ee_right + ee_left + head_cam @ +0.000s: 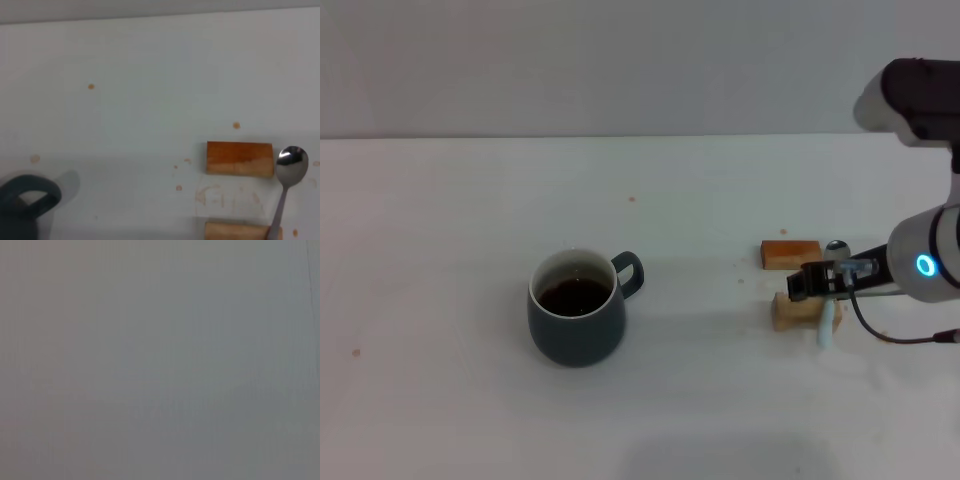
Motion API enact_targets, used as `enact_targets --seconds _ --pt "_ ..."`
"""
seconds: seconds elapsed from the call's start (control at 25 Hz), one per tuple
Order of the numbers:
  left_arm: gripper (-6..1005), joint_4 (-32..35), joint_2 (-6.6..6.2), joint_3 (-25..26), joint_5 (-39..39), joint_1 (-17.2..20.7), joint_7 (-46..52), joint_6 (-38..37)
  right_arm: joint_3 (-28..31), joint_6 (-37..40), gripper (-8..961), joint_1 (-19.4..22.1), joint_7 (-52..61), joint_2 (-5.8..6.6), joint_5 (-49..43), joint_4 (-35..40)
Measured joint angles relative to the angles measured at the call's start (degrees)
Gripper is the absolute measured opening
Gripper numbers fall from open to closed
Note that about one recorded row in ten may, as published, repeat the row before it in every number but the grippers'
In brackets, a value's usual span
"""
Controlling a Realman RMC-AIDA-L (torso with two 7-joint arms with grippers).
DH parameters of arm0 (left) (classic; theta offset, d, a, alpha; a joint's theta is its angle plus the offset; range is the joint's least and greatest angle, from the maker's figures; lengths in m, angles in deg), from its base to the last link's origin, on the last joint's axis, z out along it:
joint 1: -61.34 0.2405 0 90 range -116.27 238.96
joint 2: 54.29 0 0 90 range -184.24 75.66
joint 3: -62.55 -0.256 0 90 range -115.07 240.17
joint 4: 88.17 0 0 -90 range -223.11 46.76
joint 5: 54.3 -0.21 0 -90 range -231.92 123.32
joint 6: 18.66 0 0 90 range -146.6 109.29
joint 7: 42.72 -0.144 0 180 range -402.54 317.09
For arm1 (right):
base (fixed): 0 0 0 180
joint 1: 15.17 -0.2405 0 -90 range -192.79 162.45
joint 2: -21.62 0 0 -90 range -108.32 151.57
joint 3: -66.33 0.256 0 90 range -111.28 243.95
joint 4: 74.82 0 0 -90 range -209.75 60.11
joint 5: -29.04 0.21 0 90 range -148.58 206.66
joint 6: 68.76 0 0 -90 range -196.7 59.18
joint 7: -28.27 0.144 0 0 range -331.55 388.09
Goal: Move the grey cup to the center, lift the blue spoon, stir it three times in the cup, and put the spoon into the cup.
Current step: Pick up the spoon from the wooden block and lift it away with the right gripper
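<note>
The grey cup [576, 320] stands left of the table's middle, with dark liquid inside and its handle pointing right. Its handle also shows in the right wrist view [30, 200]. The blue spoon [827, 330] lies at the right across the nearer of two wooden blocks, its metal bowl [837, 246] toward the far side and its pale blue handle toward the near side. In the right wrist view the spoon [291, 162] rests beside the far block. My right gripper [805, 282] hangs just above the near block and the spoon's neck. My left gripper is out of view.
The far wooden block [790, 254] and the near wooden block [800, 312] lie side by side at the right; both also show in the right wrist view, far [240, 158] and near [235, 231]. A cable [880, 335] trails from the right arm. The left wrist view shows only a plain grey surface.
</note>
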Motion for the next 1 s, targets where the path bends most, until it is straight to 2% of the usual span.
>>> enact_targets --seconds 0.4,0.6,0.64,0.68,0.76,0.84,0.88,1.0 --pt "-3 0.0 -0.07 0.3 0.0 0.0 0.0 -0.1 -1.8 -1.8 485 0.4 1.4 -0.06 -1.6 -1.1" --pt "-3 0.3 -0.04 0.4 0.0 0.0 0.0 -0.1 -2.6 5.9 484 1.3 -1.1 0.11 -1.6 -2.8" --pt "-3 0.3 -0.01 0.4 0.0 0.0 0.0 -0.1 -3.1 10.4 484 1.5 -3.3 0.05 -1.0 -2.9" --pt "-3 0.4 0.02 0.4 0.0 0.0 0.1 -0.1 -3.1 10.4 484 1.5 -3.3 0.05 -1.0 -2.9" --pt "-3 0.7 0.11 0.6 0.0 0.0 0.3 0.0 -3.8 15.3 483 2.0 -5.9 0.04 0.4 -2.5" --pt "-3 1.3 0.59 1.1 0.0 -0.2 0.4 0.3 -5.0 25.0 483 4.6 -11.0 0.05 5.1 -1.1" --pt "-3 1.3 0.59 1.1 0.0 -0.2 0.4 0.3 -5.0 25.0 483 4.6 -11.0 0.05 5.1 -1.1" --pt "-3 1.7 0.96 1.2 0.2 -0.2 0.7 0.7 -6.9 35.4 483 9.0 -17.9 0.04 11.2 0.3"
